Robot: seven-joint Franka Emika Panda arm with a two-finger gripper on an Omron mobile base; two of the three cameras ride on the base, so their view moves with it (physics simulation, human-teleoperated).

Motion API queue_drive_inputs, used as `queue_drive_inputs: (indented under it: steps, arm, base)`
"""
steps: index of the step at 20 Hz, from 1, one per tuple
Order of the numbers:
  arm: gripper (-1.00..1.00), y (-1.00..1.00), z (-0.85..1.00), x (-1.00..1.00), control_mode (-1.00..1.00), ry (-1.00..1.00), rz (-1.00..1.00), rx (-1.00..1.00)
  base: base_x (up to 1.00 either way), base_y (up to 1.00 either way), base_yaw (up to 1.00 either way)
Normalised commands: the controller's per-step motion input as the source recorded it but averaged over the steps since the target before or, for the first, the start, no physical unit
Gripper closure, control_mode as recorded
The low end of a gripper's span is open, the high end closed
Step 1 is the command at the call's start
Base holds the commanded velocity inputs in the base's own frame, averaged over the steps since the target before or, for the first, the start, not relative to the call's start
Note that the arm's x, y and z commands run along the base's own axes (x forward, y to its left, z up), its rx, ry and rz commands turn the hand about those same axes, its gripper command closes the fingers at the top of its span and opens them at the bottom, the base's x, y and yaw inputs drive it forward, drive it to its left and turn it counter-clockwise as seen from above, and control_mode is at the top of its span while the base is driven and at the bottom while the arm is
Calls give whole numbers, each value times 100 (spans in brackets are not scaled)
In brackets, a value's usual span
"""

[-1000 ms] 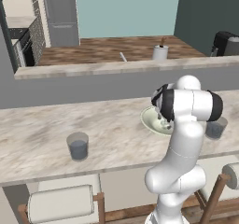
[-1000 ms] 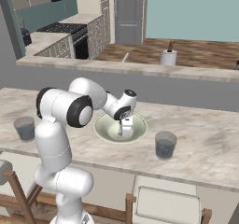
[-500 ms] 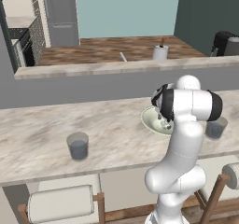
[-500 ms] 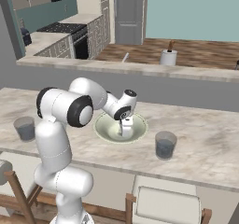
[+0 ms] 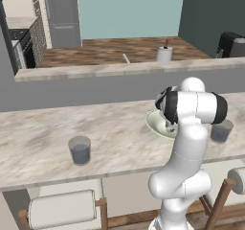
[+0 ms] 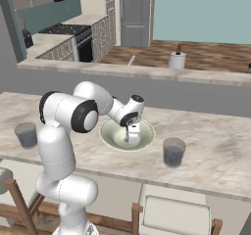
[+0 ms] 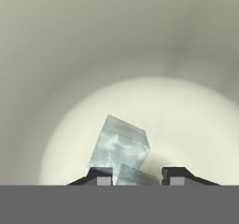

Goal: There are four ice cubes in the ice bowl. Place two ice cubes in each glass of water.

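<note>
Ice is what I see up close from the hand: two ice cubes (image 7: pixel 119 148) lie on the pale floor of the bowl (image 7: pixel 140 41), one tilted on its corner, one lower between my gripper (image 7: pixel 137 175) tips. The tips sit on each side of that lower cube, but I cannot tell if they squeeze it.

From the right side I see the gripper (image 6: pixel 131 137) reaching down into the bowl (image 6: pixel 110 137) on the counter (image 6: pixel 215 155). From the left side my own arm (image 5: pixel 189 143) hides most of the bowl (image 5: pixel 155 123).

One glass of water (image 6: pixel 173 152) stands just right of the bowl, the other glass (image 6: pixel 26 134) stands far left, well apart. A white utensil holder (image 6: pixel 176 60) sits on the far ledge.
</note>
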Motion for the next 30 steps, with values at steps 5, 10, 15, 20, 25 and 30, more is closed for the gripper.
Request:
queue_drive_inputs:
  steps: [5,10,15,20,25,30]
  arm:
    - [100,0,-12,0,-100,0,-1,0]
    - [100,2,-5,0,-100,0,-2,0]
    - [100,7,0,0,-100,0,-3,0]
    - [100,5,0,0,-100,0,-3,0]
    - [100,-3,6,0,-100,0,-1,1]
    - [100,-27,34,0,-100,8,1,3]
  base:
    - [0,0,0]
    - [0,0,0]
    - [0,0,0]
    - [0,0,0]
    - [0,0,0]
    - [0,0,0]
